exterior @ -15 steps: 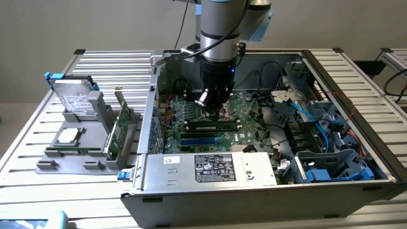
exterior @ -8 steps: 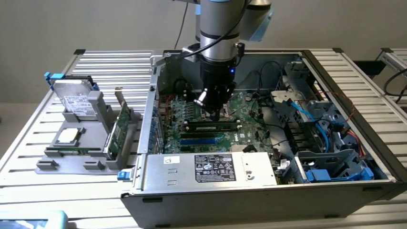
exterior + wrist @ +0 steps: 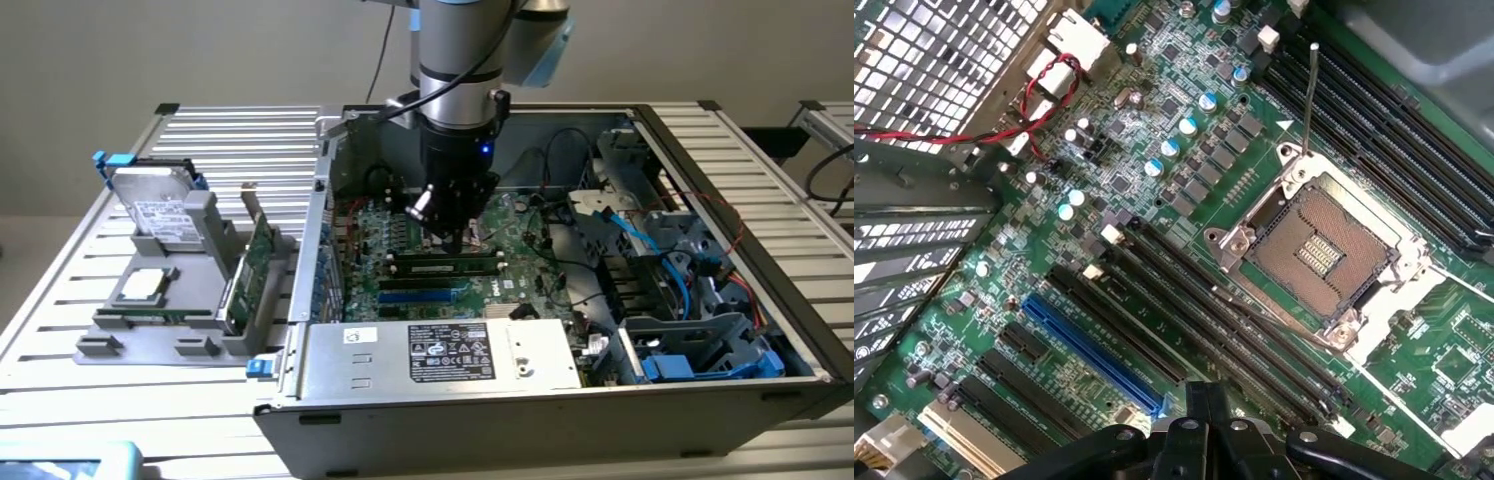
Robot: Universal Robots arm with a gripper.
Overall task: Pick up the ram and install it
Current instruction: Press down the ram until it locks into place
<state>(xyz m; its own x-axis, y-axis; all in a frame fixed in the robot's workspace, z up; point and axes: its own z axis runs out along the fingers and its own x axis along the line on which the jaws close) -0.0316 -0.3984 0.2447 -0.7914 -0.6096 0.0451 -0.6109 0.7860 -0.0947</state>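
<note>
The ram [image 3: 447,266], a long narrow green stick bearing dark chips, lies seated in a motherboard [image 3: 400,240] slot inside the open computer case [image 3: 561,395] on the slatted metal counter [image 3: 80,300], just below the end effector [image 3: 451,238], fingers together, before a plain grey wall [image 3: 174,50].

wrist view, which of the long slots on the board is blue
The blue slot is the one running diagonally beside the black memory slots, on the side away from the open processor socket. Every other long slot is black or cream.
</note>
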